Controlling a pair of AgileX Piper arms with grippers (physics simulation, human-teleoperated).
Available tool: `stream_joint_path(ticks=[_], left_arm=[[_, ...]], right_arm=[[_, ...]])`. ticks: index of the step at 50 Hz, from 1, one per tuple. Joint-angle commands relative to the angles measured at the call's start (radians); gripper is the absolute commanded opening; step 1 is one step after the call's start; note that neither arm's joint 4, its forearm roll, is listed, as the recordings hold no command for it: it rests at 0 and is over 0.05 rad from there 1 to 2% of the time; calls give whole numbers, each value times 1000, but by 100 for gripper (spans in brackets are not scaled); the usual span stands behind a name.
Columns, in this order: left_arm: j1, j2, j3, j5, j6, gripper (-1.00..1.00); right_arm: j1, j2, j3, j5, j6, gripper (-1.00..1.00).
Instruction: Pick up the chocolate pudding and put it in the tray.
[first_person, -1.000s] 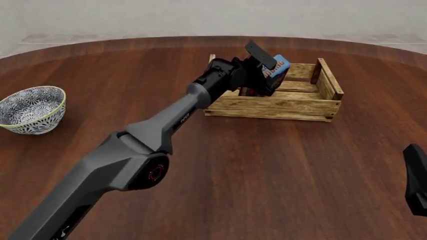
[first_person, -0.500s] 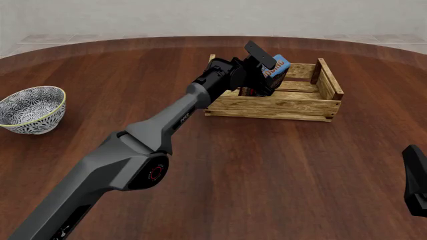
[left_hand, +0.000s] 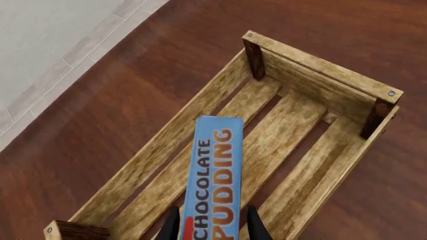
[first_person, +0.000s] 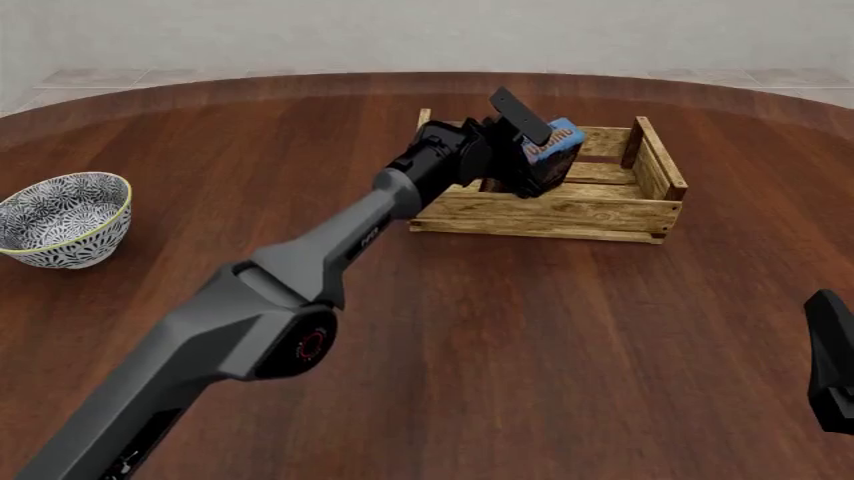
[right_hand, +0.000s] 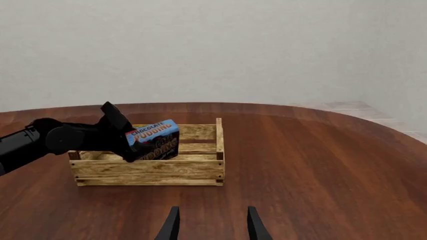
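Observation:
The chocolate pudding (first_person: 553, 137) is a small carton with a blue top and a dark brown front. My left gripper (first_person: 531, 158) is shut on it and holds it tilted just above the inside of the tray (first_person: 547, 212). In the left wrist view the pudding (left_hand: 215, 170) sticks out between my fingers (left_hand: 171, 225), over the slatted floor of the tray (left_hand: 287, 130). The right wrist view shows the pudding (right_hand: 155, 138) held over the tray (right_hand: 147, 170). My right gripper (right_hand: 210, 225) is open and empty, low near the table's front right (first_person: 830, 360).
A white-and-grey patterned bowl (first_person: 64, 220) stands at the far left of the round dark-wood table (first_person: 534, 330). The left arm stretches diagonally from the near left up to the tray. A pale wall and tiled floor lie beyond the table's far edge.
My left gripper has sunk a little with the pudding, which now sits lower and less tilted over the tray. The right arm has not moved.

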Motion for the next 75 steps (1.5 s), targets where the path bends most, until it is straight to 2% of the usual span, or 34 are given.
stream_joint_path(ticks=[1,7,16,26,28,42,50,54,56,59,66,67,68,75], left_arm=[[2,-23,45,-21,6,100],[7,-50,82,-36,6,100],[8,-193,310,-143,15,100],[14,-271,409,-183,12,100],[8,-313,477,-216,17,100],[6,-434,632,-268,26,100],[-10,-566,798,-324,35,100],[-11,-606,846,-338,41,100],[-21,-677,924,-363,41,100],[-25,-712,963,-374,36,100],[-46,-863,1138,-424,22,100],[-46,-864,1139,-425,22,100],[-48,-901,1185,-439,24,100],[-51,-1006,1315,-478,5,100]], right_arm=[[1,0,0,0,-2,100],[1,0,0,-1,-3,100],[2,0,-5,3,-3,100],[3,0,-17,13,-5,100],[3,0,-23,17,-4,100],[6,0,-16,9,-11,100],[8,-1,-18,8,-15,100],[10,-1,-22,10,-18,100],[12,-1,-24,10,-21,100],[13,-1,-23,9,-23,100],[15,-1,-6,-13,-25,100],[15,-1,-6,-13,-25,100],[15,-1,-8,-14,-27,100],[21,-1,-15,-11,-31,100]])
